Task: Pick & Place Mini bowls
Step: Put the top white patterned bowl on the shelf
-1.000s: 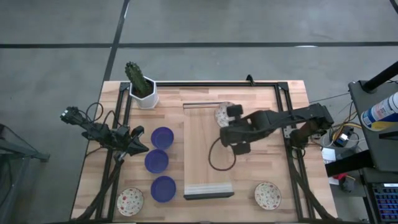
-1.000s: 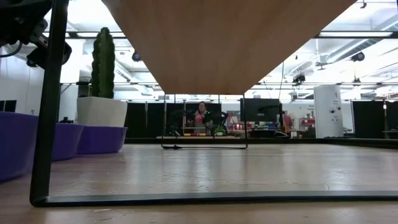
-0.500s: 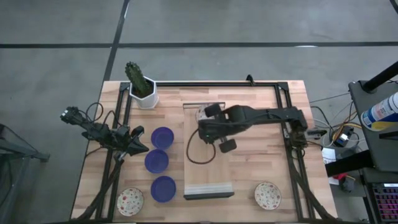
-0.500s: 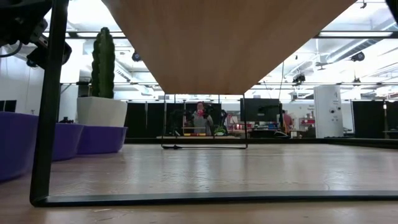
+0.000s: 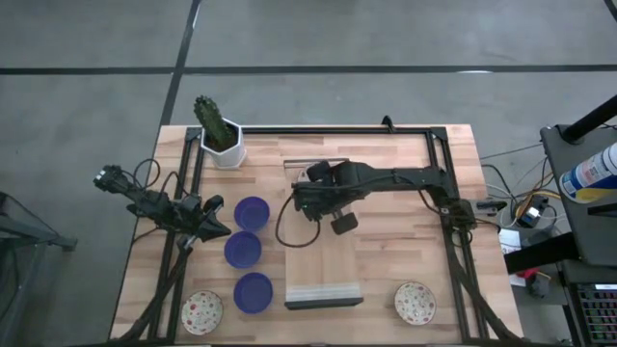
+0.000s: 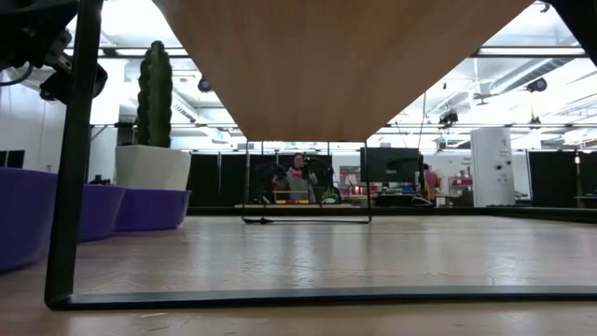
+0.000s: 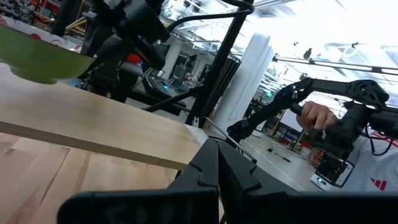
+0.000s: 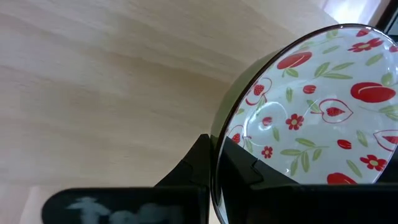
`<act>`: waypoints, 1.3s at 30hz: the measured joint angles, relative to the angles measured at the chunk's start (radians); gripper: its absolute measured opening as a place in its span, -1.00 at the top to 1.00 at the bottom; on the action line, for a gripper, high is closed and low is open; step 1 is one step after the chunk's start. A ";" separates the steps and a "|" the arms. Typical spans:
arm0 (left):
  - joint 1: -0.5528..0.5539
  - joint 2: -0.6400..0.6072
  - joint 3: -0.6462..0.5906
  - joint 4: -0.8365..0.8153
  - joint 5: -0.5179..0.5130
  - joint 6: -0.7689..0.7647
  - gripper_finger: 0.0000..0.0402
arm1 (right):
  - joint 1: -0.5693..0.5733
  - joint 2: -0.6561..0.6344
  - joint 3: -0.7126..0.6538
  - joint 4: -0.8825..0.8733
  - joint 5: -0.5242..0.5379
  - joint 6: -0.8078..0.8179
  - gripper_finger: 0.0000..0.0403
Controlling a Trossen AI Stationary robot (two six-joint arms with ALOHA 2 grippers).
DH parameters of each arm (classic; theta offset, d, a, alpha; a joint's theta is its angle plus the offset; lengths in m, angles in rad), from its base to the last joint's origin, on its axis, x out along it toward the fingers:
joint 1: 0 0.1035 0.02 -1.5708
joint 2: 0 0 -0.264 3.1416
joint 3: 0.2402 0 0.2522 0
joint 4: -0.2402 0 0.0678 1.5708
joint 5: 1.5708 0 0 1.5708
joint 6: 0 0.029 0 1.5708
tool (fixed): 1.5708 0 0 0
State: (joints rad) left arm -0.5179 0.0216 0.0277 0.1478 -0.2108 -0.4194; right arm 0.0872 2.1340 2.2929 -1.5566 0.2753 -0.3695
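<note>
My right gripper [image 5: 303, 196] reaches over the left part of the raised wooden board [image 5: 328, 260] and is shut on a cream-white mini bowl with red and green print [image 8: 305, 118]. The left wrist view shows that bowl's green underside [image 7: 37, 59]. Three cobalt blue bowls [image 5: 252, 213] [image 5: 243, 250] [image 5: 253, 291] stand on their bases in a column left of the board. Two more patterned bowls [image 5: 201, 311] [image 5: 415, 302] rest near the table's near edge. My left gripper [image 5: 214, 228] waits shut beside the blue bowls. My right gripper holds the patterned bowl by its rim [image 8: 216, 163], pinched with one finger inside the bowl and one outside. The bowl sits about level in the hold over the board's left part. Whether it touches the board I cannot tell.
A white pot with a green cactus [image 5: 220, 135] stands at the far left corner. The raised board rests on a black metal frame [image 6: 70, 187], with open room under it. Black rails [image 5: 318, 129] run along the table's sides and far edge.
My right gripper has moved toward the table's left across the board, carrying the patterned bowl from near the board's far right corner to its left part. It has stayed shut on the bowl.
</note>
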 joint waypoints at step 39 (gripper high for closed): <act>0.000 0.000 0.000 -0.001 0.000 -0.004 1.00 | -0.001 0.001 -0.081 0.075 -0.038 0.008 0.94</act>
State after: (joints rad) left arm -0.5175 0.0216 0.0277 0.1464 -0.2108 -0.4232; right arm 0.0864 2.1349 2.2120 -1.4818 0.2375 -0.3612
